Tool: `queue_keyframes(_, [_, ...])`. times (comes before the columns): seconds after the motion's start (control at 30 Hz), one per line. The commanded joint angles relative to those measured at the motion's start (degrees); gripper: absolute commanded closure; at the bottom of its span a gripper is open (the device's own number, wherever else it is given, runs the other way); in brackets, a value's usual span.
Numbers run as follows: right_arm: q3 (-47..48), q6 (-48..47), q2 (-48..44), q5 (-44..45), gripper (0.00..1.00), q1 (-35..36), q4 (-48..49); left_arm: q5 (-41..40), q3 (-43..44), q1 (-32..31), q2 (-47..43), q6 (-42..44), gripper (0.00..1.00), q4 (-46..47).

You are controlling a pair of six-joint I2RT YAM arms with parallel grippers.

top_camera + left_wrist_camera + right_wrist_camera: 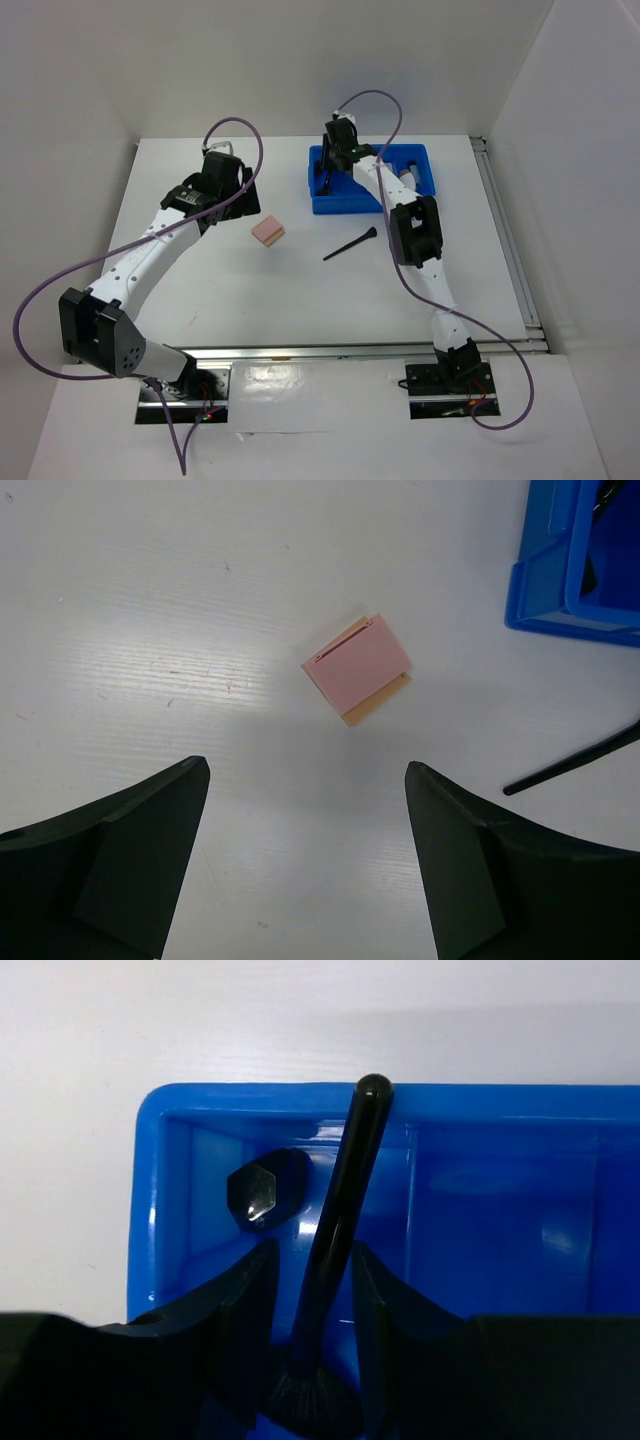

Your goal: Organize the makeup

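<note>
Black brush (342, 1210) in blue bin (500, 1098), pink sponge (358, 668) outside

- Slim white-shelled left arm (150, 250) and right arm (440, 300), each with blocky black joint housings (415, 230).
- Thin purple cable (236, 120) looping along each.
- Black rectangular base plates (447, 385).
- Left claw (305, 780) and right claw (313, 1253): matte-black wedge fingers (130, 860).
</note>
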Motion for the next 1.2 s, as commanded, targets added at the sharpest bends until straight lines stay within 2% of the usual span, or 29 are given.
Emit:
queue_keyframes(0.0, [2.5,0.6,1.3,-0.4,0.59,0.0,2.3,-0.9,2.2,0.0,0.0,1.1,0.07,-0.1])
queue_keyframes(0.03, [2.5,0.6,1.9,-0.4,0.59,0.0,2.3,-1.4,2.2,0.0,0.0,1.1,0.07,-0.1])
queue_keyframes(0.1, [2.0,0.6,1.9,-0.4,0.67,0.0,2.3,-1.4,2.2,0.0,0.0,1.1,0.07,-0.1])
queue_keyframes(0.13, [0.6,1.2,0.9,-0.4,0.8,0.0,2.3,-1.4,2.2,0.0,0.0,1.1,0.07,-0.1])
queue_keyframes(0.27, [-3.7,1.2,-2.5,-1.8,1.0,0.0,4.5,-1.4,2.2,0.0,0.0,1.1,0.07,-0.1])
queue_keyframes(0.53, [-4.3,1.2,-4.2,-5.6,1.0,0.0,-1.0,-1.4,2.2,0.0,0.0,1.1,0.07,-0.1])
queue_keyframes(0.73, [-12.1,1.7,-9.5,-3.0,1.0,1.1,2.4,-1.4,2.2,0.0,0.0,1.1,0.07,-0.1])
queue_keyframes(0.93, [-8.1,1.7,-7.5,-3.5,1.0,1.2,-1.3,-1.4,2.2,0.0,-0.6,1.1,0.07,-0.1])
queue_keyframes(0.97, [-7.6,1.7,-6.8,-4.0,0.95,1.2,-1.8,-1.4,2.2,0.0,-0.6,1.1,0.07,-0.1])
queue_keyframes(1.07, [-7.6,1.7,-7.9,-4.0,0.59,1.2,-1.8,-1.4,1.7,0.0,-1.2,1.1,0.07,-0.1])
queue_keyframes(1.1, [-7.6,1.7,-8.6,-4.0,0.44,1.2,-1.8,-1.4,1.7,0.0,-1.2,1.1,0.07,-0.1])
queue_keyframes(1.17, [-8.3,1.7,-11.0,-3.4,0.36,1.2,-1.8,-1.4,1.7,0.0,-1.2,1.1,0.07,-0.1])
